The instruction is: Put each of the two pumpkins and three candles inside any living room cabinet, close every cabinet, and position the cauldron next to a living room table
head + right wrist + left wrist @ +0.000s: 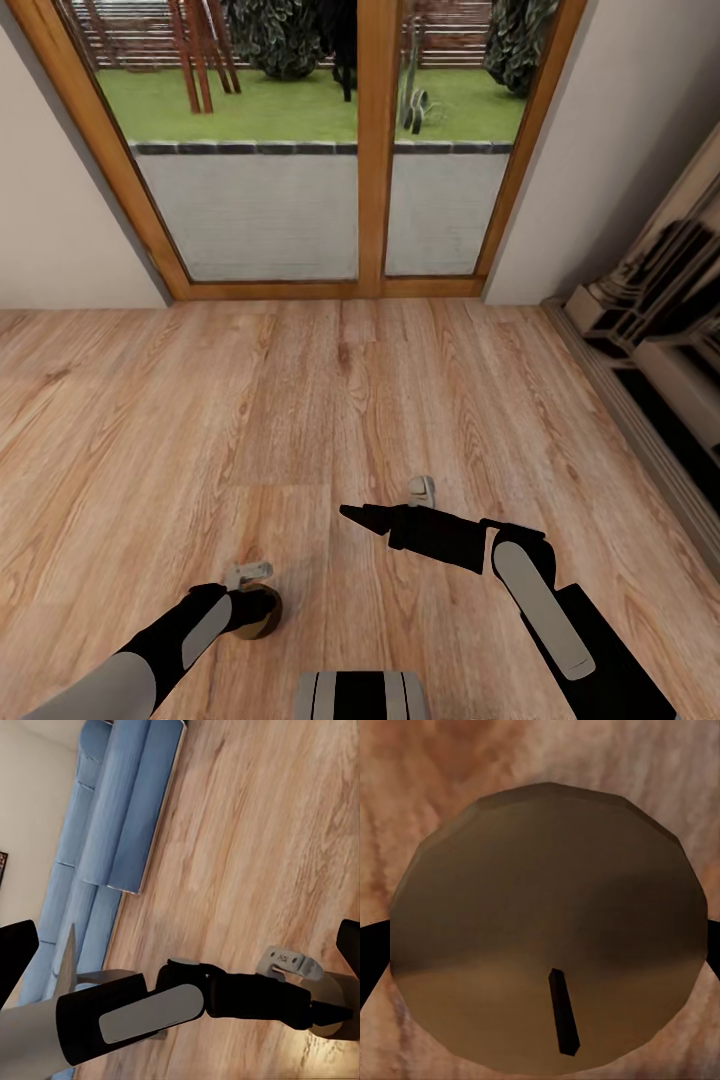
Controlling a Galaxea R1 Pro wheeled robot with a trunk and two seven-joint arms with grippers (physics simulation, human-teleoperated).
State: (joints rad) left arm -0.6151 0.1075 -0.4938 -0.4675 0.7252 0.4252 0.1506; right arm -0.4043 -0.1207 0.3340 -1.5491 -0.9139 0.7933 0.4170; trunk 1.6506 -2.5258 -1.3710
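Observation:
My left gripper (pixel 256 606) is shut on a short grey-brown candle (pixel 264 614), held low over the wooden floor at the lower left of the head view. The left wrist view looks straight down on the candle's round top (pixel 547 922) and dark wick, with a black finger (pixel 367 956) at each side. My right gripper (pixel 352 514) points left above the floor, a little ahead of the candle. In the right wrist view its fingers (pixel 16 952) stand wide apart and open, with the candle (pixel 335 1018) beyond them. Pumpkins, cauldron, cabinet and table are out of view.
A wood-framed glass door (pixel 370 150) to a lawn stands straight ahead. A pale fireplace stands along the right wall. A blue sofa (pixel 120 817) runs along a wall in the right wrist view. Bare plank floor (pixel 300 400) lies between me and the door.

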